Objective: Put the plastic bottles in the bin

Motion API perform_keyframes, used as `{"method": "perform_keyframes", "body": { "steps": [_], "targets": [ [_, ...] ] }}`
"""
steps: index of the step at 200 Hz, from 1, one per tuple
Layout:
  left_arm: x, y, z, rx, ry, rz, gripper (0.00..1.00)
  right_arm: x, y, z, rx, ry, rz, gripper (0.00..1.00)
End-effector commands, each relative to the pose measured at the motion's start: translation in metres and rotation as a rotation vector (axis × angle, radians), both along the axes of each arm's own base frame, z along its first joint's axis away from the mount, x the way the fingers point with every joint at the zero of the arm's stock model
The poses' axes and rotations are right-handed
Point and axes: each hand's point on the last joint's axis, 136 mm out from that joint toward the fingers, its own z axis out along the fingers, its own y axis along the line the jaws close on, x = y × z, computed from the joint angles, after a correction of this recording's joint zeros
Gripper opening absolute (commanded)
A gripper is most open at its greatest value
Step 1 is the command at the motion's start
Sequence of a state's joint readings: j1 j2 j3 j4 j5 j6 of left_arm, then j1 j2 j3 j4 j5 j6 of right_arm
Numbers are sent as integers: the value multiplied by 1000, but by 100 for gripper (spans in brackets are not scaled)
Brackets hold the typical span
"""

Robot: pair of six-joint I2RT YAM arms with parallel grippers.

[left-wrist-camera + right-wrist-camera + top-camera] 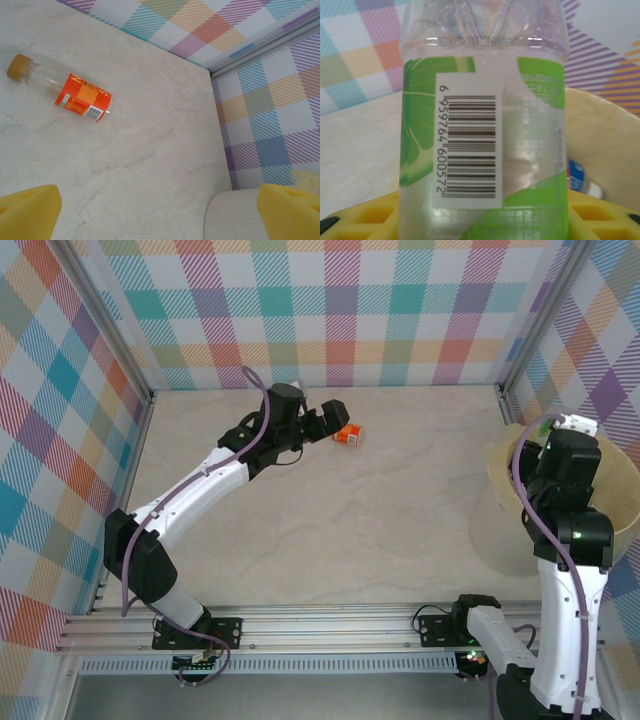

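Now | done: what looks like one blue-labelled bottle (577, 176) already lies in the bin (497, 475), right edge of the overhead view | in hand: right claw (482, 222) pinching the green-labelled bottle (485, 135) over the bin | left to do: orange-labelled bottle (347, 435) lying on the counter (380, 530), upper centre; left claw (333, 420) spread wide near it.
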State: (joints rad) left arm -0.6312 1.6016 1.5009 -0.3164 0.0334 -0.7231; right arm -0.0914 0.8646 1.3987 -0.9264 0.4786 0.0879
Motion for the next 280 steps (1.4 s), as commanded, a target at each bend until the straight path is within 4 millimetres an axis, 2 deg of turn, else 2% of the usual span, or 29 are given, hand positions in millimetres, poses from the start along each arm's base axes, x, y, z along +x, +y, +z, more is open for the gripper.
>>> {"method": "perform_keyframes", "body": {
  "steps": [1,45,82,92,134,179,228,241,260,280],
  "targets": [
    [1,-2,9,-31,6,-6,100,-3,-13,0,-45,44,-28,56],
    [0,4,6,-13,7,10,100,11,-34,-17,22,71,-63,59],
    [3,6,0,-6,19,14,100,26,-31,-31,81,53,-14,89],
    [3,4,-2,-8,23,12,100,25,-34,-31,70,33,-30,93],
    [7,3,-11,-8,50,20,100,22,-27,-30,89,14,-7,97],
    [9,0,-18,-8,77,11,100,31,-15,-32,169,1,45,100],
    [10,0,-19,-12,89,13,100,64,37,-46,468,12,291,100],
    [10,0,-19,-13,94,12,100,69,35,-59,509,31,265,100],
    [9,0,-19,-10,101,11,100,68,22,-78,513,80,174,100],
    [10,1,-22,7,107,13,100,64,19,-69,480,74,162,100]
  ]
}}
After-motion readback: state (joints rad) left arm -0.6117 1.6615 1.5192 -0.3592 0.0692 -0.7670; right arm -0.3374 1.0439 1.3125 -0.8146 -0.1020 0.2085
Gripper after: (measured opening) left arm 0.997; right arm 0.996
